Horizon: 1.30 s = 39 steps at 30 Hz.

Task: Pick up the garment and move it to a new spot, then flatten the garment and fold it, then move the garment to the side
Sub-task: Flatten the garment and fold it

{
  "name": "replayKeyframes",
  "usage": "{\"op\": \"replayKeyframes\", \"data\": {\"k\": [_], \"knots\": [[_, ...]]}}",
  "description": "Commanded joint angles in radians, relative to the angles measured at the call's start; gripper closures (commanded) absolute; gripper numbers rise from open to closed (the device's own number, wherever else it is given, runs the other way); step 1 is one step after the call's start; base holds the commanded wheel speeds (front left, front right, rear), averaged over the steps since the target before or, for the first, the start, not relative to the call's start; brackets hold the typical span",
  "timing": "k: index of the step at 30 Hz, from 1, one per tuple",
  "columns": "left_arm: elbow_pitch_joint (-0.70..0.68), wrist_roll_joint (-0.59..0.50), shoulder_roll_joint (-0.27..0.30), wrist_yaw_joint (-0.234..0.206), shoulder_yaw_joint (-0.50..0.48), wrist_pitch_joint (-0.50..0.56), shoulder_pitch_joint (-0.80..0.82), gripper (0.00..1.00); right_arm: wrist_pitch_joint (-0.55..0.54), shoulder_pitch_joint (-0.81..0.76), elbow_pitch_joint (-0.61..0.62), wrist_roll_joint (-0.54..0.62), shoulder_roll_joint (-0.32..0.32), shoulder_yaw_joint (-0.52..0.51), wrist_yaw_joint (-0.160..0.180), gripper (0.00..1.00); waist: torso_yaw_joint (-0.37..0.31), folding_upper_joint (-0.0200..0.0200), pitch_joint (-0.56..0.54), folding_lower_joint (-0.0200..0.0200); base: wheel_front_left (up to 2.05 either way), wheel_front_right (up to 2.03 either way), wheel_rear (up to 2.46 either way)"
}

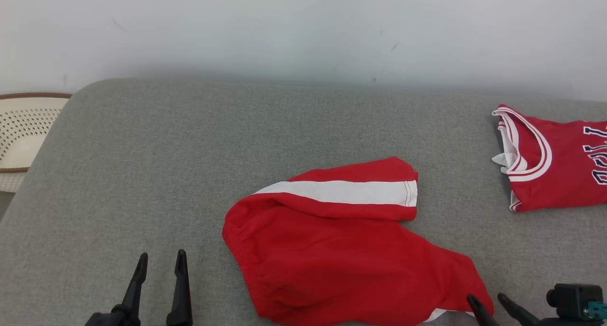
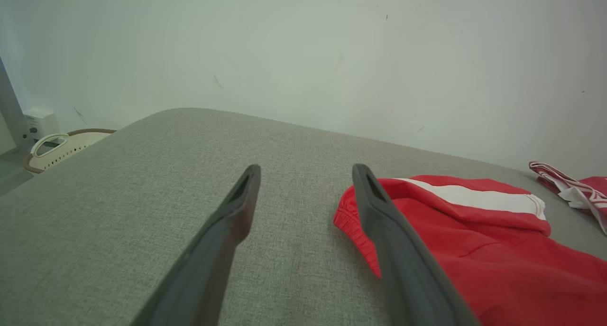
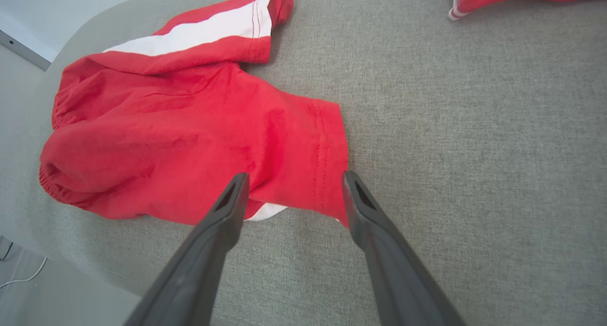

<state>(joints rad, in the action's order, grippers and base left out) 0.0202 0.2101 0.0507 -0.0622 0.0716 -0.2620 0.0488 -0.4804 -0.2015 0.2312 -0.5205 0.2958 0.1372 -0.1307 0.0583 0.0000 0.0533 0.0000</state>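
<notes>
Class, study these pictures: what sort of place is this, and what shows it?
Probably a home-style laundry-folding corner, perhaps staged: red shorts and a red jersey lie on a grey fabric-covered surface against a white wall, with a cream perforated basket beside it.

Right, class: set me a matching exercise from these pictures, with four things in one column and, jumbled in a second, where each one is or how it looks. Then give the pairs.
Column one
1. red shorts
2. jersey
3. basket
4. left gripper

Column two
a. at the far right of the grey surface
b. beyond the surface's left end
c. crumpled near the middle, white stripe showing
d. open, over bare fabric

Pairs: 1-c, 2-a, 3-b, 4-d
</notes>
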Motion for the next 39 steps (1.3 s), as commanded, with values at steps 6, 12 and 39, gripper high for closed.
{"op": "replayKeyframes", "data": {"k": [6,12,39], "knots": [[-0.002,-0.002,0.0,0.005,-0.009,-0.004,-0.009,0.0,0.131,0.037,0.029,0.039,-0.03,-0.024,0.0,0.0,0.003,0.0,-0.001,0.0,0.0,0.0,0.0],[-0.011,-0.009,0.0,0.002,-0.013,-0.004,-0.019,0.0,0.299,0.075,0.021,0.119,-0.061,-0.029,0.0,0.0,0.001,0.0,-0.008,0.0,0.0,0.0,0.0],[0.258,0.09,0.007,0.055,0.075,0.072,0.136,0.0,0.546,0.174,-0.112,0.304,-0.171,0.064,0.0,0.0,-0.112,0.0,0.055,0.0,0.0,0.0,0.0]]}}
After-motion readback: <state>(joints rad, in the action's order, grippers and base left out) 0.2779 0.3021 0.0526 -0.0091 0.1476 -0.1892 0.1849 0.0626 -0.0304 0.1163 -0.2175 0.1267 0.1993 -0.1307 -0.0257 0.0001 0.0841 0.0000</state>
